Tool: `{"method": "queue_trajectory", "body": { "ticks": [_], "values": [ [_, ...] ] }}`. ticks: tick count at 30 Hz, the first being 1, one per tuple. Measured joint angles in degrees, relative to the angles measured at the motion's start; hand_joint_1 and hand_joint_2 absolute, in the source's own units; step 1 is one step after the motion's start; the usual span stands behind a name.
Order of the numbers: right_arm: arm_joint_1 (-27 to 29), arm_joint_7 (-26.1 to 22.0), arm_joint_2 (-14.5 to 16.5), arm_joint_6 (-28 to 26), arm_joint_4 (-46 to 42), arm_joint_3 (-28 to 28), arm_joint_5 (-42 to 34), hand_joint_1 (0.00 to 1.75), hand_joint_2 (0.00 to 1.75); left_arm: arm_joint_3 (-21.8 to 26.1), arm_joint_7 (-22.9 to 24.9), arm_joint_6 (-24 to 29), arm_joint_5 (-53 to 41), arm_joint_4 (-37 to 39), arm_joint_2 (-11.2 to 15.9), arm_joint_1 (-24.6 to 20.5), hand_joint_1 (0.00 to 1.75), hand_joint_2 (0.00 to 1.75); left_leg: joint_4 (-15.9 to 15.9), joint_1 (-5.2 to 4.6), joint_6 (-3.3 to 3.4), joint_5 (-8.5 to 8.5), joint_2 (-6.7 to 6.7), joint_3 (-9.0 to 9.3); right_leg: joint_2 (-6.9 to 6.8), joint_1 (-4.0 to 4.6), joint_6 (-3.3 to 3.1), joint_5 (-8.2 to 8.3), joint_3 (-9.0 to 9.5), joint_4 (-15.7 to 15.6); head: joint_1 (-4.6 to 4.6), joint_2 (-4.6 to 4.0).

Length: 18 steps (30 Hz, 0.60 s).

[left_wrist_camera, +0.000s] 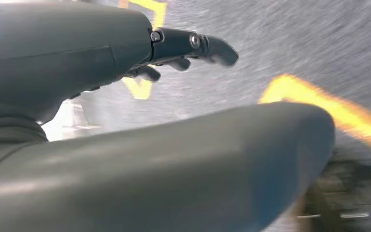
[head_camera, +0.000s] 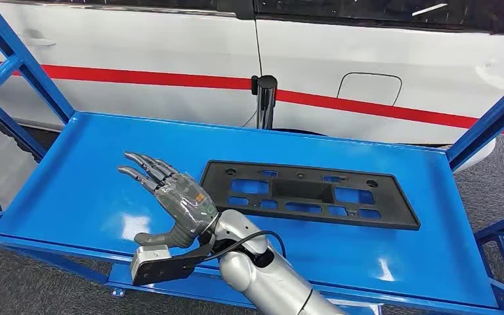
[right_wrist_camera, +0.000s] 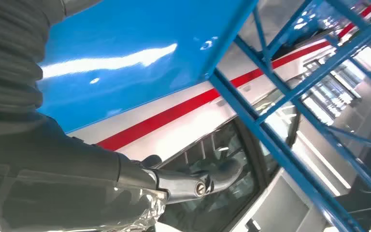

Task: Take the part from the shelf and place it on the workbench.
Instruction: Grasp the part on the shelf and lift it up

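One black part (head_camera: 310, 194), flat, perforated, likely light and stiff, lies on the blue shelf (head_camera: 72, 190); our right hand (head_camera: 174, 197), at its nine o'clock, hovers spread and empty; we judge its long edges the best hold.

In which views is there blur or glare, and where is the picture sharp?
Head view: sharp; soft white glare patches on the blue shelf beside the black part and right robot hand. Left wrist view: floor and yellow markings smeared by motion blur, left robot hand fairly clear. Right wrist view: bright glare streak on the blue surface.
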Motion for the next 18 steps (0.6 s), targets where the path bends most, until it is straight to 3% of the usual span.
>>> {"method": "queue_trajectory", "body": {
  "ticks": [6, 18],
  "values": [
    [0.03, 0.55, -0.64, -1.08, 0.08, 0.71, 0.74, 0.00, 1.75, -1.04, 1.37, -0.26, -0.80, 0.32, -1.80, -0.03, 0.00, 0.00, -1.47, 0.02, -0.14, -0.83, 0.13, 0.78, 0.03, 0.01, -0.14, -0.49, 0.02, -0.05, 0.02, 0.00],
    [3.50, 4.60, -4.02, -4.69, -6.62, 1.33, 9.59, 0.00, 1.75, -2.81, 0.80, -3.59, -3.63, 0.37, -3.07, 0.41, 0.00, 0.00, -1.55, 0.12, -0.49, -0.66, 0.17, 0.92, 0.02, 0.14, -0.22, -0.50, 0.19, -0.03, 0.04, 0.00]
  ]
}}
